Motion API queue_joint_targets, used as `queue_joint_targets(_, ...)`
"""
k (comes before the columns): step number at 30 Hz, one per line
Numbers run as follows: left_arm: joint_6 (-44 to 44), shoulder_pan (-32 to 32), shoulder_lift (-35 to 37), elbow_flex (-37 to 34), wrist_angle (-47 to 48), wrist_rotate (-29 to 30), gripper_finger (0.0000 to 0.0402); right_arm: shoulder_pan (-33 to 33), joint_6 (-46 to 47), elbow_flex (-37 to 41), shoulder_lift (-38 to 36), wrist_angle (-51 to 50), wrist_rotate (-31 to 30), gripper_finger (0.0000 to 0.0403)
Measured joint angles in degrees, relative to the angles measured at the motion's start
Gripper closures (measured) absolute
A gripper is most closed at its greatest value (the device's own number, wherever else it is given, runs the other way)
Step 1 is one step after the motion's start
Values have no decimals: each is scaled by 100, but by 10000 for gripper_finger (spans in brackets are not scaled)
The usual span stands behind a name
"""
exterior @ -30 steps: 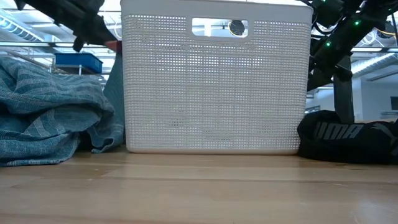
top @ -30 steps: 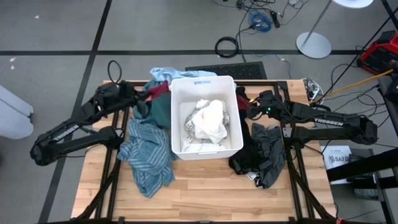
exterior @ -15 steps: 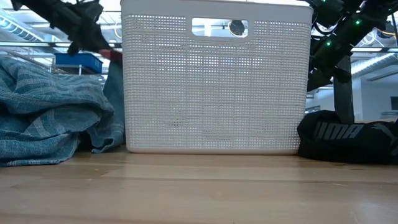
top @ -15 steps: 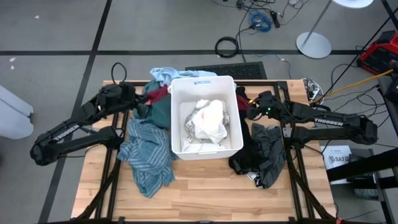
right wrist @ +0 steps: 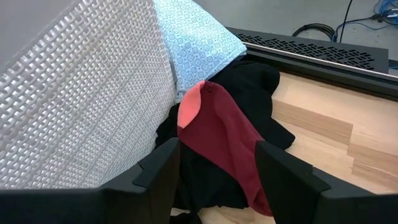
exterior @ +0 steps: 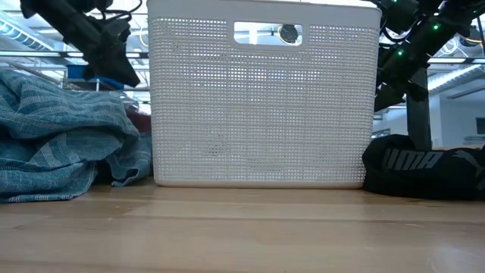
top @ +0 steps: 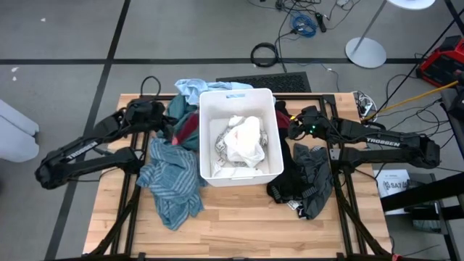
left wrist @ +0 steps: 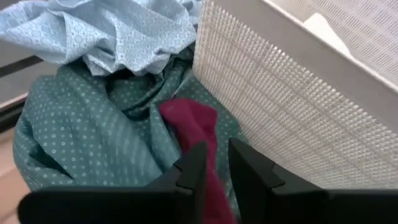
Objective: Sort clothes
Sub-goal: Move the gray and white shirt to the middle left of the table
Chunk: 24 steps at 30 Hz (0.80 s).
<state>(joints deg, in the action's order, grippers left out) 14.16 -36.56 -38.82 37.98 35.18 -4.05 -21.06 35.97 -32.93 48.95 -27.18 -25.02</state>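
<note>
Clothes lie in heaps on both sides of the white bin (top: 206, 138), which sits mid-table toward the far edge. Left heap: teal striped garment (top: 170, 181) near the left edge, teal dotted garment (left wrist: 81, 130) and light blue garment (top: 190, 88) by the bin's far-left corner, with a magenta piece (left wrist: 193, 124) lying on the dotted teal, right against the bin wall. White-grey clothes (top: 243, 141) are already in the bin. Dark pile (top: 304, 181) sits right of the bin.

Left gripper (left wrist: 212, 163) hovers just over the magenta piece, fingers (left wrist: 193, 165) a narrow gap apart, the cloth showing between them. They are letting it go.

Right gripper (right wrist: 217, 155) waits at the bin's far-right corner, jaws half open, nothing held. A red garment (right wrist: 217, 143) on black cloth (right wrist: 249, 93) lies straight ahead between its fingers.

Key relation: the magenta piece runs lengthwise along the bin wall, directly below and ahead of the left gripper. The left arm is clearly the nearer one; the bin separates the right arm from it. Likely next move is away from the magenta piece toward the light blue garment, without snagging the dotted teal beneath.
</note>
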Motion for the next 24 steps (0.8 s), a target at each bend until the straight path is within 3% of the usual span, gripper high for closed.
queue_joint_targets(8, -5, 0, -495, 0, -216, 284, 322, 0, 0, 0, 0, 2, -7, 206)
queue_joint_targets(13, -84, -76, -936, 2, -2214, 1324, 322, 0, -7, 0, 0, 123, -19, 207)
queue_joint_targets(15, 161, -224, -1162, 7, -2876, 1440, 322, 1, -6, 0, 0, 210, -11, 207)
queue_joint_targets(20, 549, -918, -1805, 128, -3185, 1438, 322, 17, -2, 0, 0, 210, 259, 207)
queue_joint_targets(24, 805, -1569, -2449, 303, -3148, 486, 322, 17, -62, 0, 0, 222, 263, 207)
